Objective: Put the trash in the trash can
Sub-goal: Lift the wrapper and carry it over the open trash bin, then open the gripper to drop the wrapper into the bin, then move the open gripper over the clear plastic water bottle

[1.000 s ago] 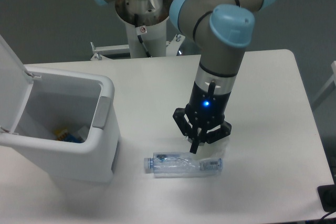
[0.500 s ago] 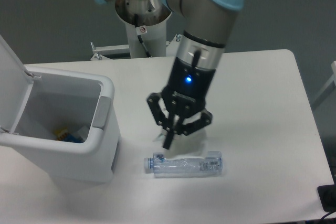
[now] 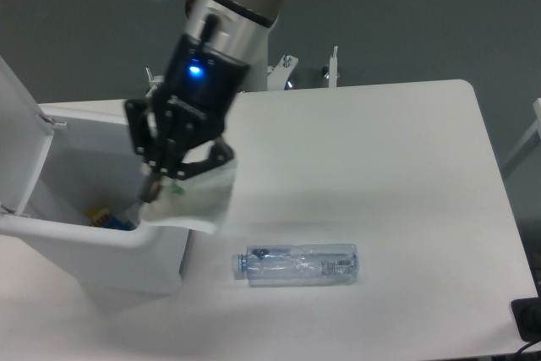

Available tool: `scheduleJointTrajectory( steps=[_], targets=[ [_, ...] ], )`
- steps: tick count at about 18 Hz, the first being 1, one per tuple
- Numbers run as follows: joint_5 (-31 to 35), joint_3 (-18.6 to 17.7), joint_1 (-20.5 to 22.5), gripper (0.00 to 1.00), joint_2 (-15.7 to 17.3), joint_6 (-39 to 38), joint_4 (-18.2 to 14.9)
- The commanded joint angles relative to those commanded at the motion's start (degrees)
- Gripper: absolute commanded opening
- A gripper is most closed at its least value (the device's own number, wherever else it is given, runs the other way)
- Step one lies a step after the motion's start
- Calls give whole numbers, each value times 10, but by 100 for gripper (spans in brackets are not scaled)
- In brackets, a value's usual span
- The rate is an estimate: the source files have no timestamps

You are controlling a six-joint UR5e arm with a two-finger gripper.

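- dark grey wall fills the top of the frame, and a white counter (image 3: pixel 406 175) with rounded corners takes up most of the rest; its surface is plain and matte.
- at the top centre, behind the counter, part of the arm's white pedestal shows with some metal brackets beside it.
- the trash can (image 3: pixel 93 243) stands at the left edge of the frame, its flip lid (image 3: pixel 17 141) swung up and back on the far left, so the mouth is open. small yellow and blue scraps (image 3: pixel 108 217) lie inside at the bottom.
- the arm reaches down from the top of the frame, a blue light glowing on its wrist.
- the gripper (image 3: pixel 161 182) hangs over the right rim of the trash can, closed on the white wrapper (image 3: pixel 199 200).
- the wrapper droops from the fingers as a crumpled sheet, spreading down and to the right across the can's right edge. a little green shows near the fingertips.
- the crushed clear bottle (image 3: pixel 296 264) lies on its side on the counter in the lower centre, well apart from the gripper and just right of the can.
- its long axis runs left to right across the frame, with the blue cap end pointing left toward the can.
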Motion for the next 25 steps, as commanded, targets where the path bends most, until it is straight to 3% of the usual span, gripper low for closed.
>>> scheduleJointTrajectory(
  steps=[4,5,6,7,10,14,18,25],
  targets=[
    [0,-27,-26,0,6,-2,21],
    [0,-39,-28,5,7,-2,30],
    [0,-48,-28,21,11,0,39],
    [0,-56,-28,47,11,3,53],
    [-1,-61,-28,90,11,-2,69],
    [-3,-61,-23,98,9,-15,69],
    [-4,-59,16,99,4,-25,69],
    [1,-51,85,100,-48,-18,70]
  ],
)
